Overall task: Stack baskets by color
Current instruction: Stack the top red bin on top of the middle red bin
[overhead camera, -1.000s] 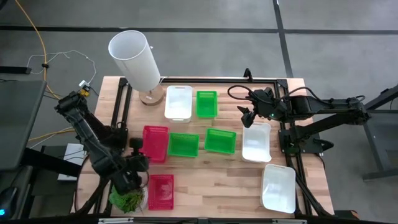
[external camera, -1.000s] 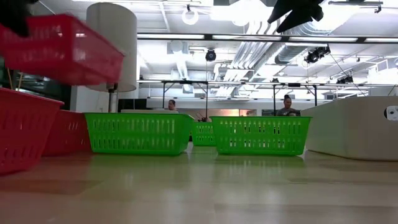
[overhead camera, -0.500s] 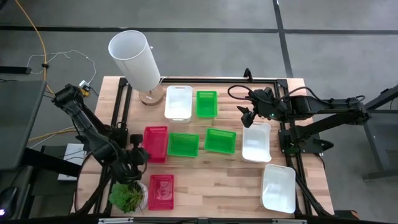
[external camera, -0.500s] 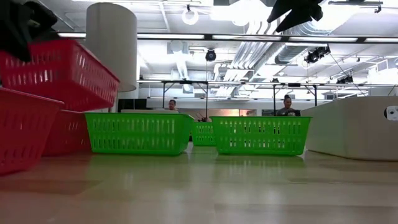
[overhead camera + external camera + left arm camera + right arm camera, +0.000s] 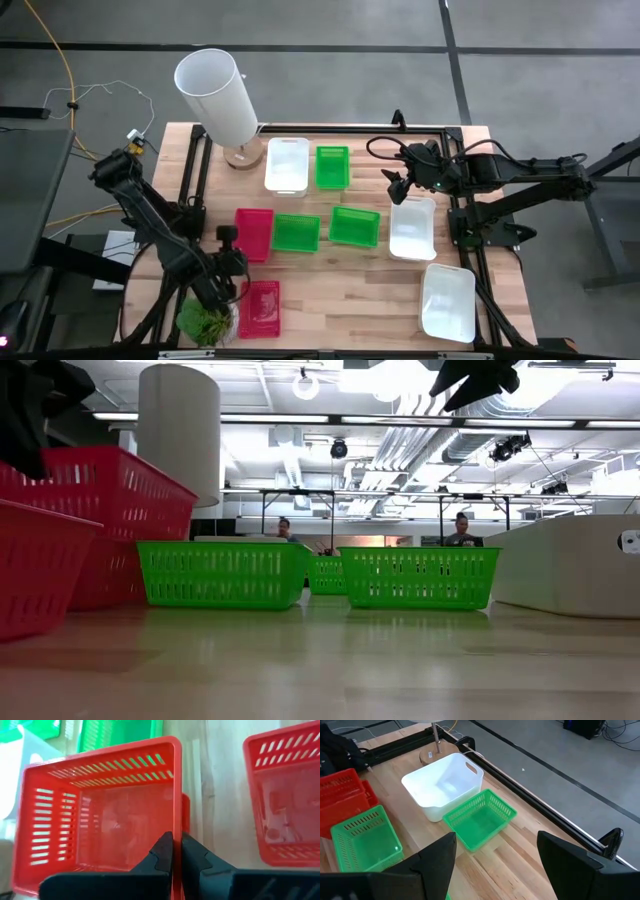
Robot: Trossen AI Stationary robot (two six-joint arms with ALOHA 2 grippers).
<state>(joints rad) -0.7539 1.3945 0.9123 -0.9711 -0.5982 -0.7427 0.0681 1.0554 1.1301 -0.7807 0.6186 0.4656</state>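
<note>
Left gripper (image 5: 172, 851) is pinching the rim of a red basket (image 5: 100, 810), jaws clamped tight on that thin plastic wall. In the wrist view you can see another red edge peeking out just behind it, so it looks like it's sitting in or over a second red one, though I can't tell if it's fully seated. From above, that basket (image 5: 253, 232) is sitting at the left of the middle row, with the gripper at its near-left corner. Another red basket (image 5: 259, 306) is lying near the front edge, just beside the potted plant (image 5: 203, 322).

Right gripper (image 5: 398, 183) is hovering at the far right with jaws wide apart and nothing in them, just above the far end of a white basket (image 5: 412, 228).

Rest of the bench (image 5: 340, 290): two green baskets (image 5: 295, 232) (image 5: 355, 225) side by side in the middle, a white one (image 5: 287, 165) and a green one (image 5: 332, 166) further back, another white one (image 5: 448, 301) at the near right corner. The tall white cylinder (image 5: 217, 97) is standing at the far left.
</note>
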